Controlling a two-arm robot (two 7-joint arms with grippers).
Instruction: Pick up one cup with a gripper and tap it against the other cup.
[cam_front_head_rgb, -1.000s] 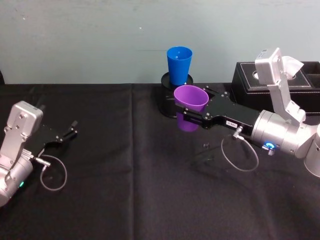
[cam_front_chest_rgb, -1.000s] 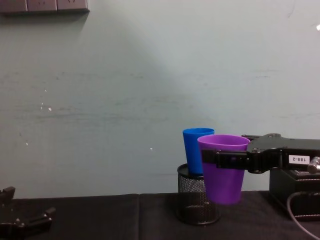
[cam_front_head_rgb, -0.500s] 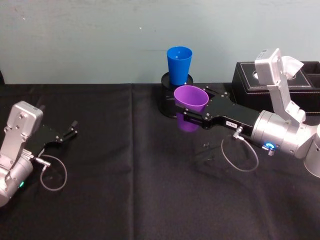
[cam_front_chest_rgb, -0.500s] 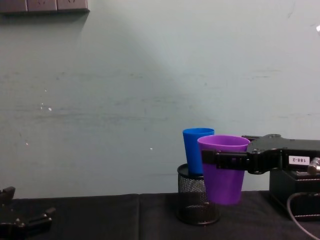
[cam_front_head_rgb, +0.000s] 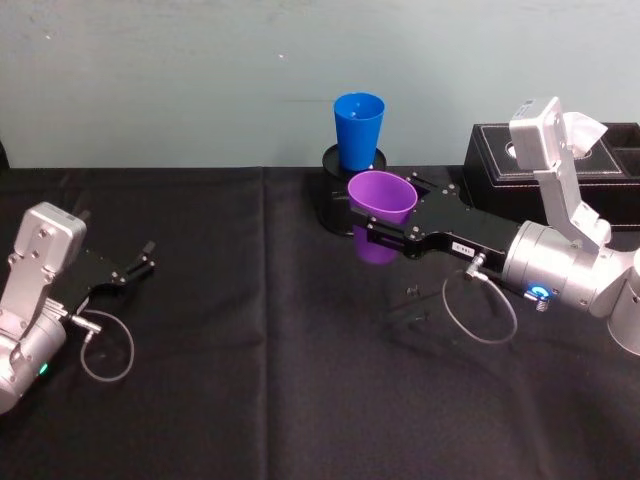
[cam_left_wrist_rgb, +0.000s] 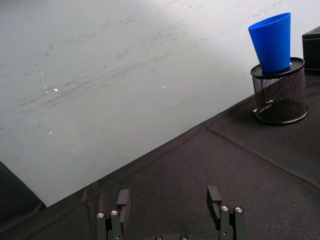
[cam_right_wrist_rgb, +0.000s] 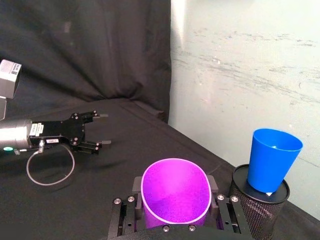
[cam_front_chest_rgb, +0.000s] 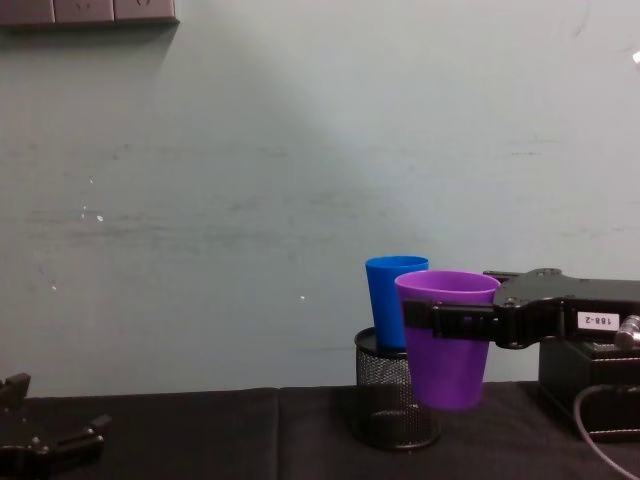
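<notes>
Plastic, thin-walled and light, is how the purple cup (cam_front_head_rgb: 382, 199) looks to me; its smooth sides are likely slippery and a bit springy, so a hold just under the rim seems right, and that is where the right gripper (cam_front_head_rgb: 386, 214) pinches it, one finger on each side. It hangs upright, clear of the black cloth (cam_front_head_rgb: 260, 380), just in front of the blue cup (cam_front_head_rgb: 359, 130), which stands on an upturned black mesh pen holder (cam_front_head_rgb: 330, 200) by the wall; the two cups look close but apart. I'd guess a gentle tap suffices; a hard one could topple the blue cup. The left gripper (cam_front_head_rgb: 140, 265) sits low at the far left, fingers spread, holding nothing.
</notes>
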